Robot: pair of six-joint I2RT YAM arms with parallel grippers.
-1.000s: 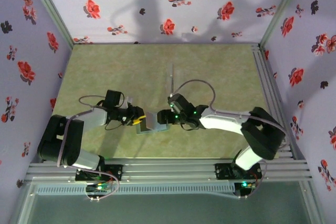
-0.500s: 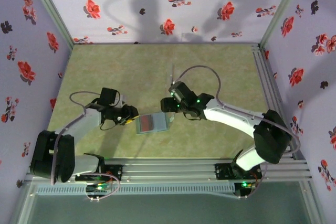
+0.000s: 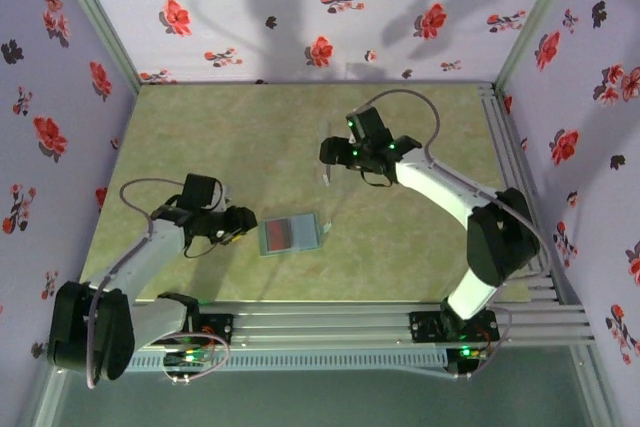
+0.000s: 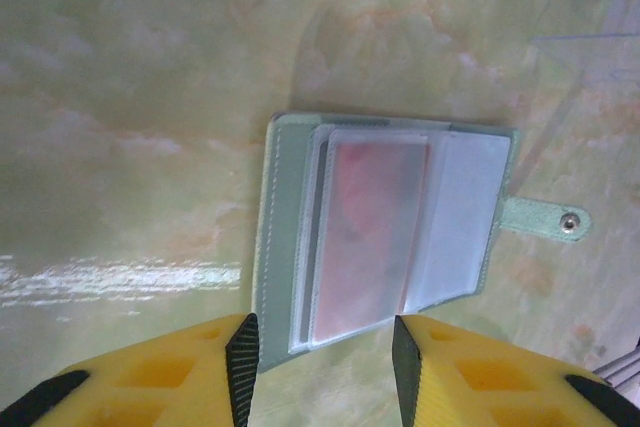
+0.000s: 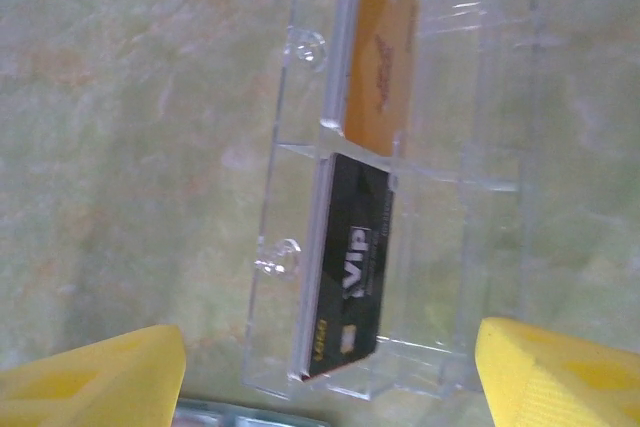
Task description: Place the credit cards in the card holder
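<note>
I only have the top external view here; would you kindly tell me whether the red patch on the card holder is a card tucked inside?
Observer: Yes; the left wrist view shows a red card inside a clear sleeve of the open card holder.
Operator: Thank you. What is in front of the right tool?
Observer: A clear stand holding a black card and a yellow-orange card on edge; the right tool is open and empty.
Operator: And the left tool?
Observer: The left tool is open too, nothing between its fingers, at the card holder's edge.
</note>
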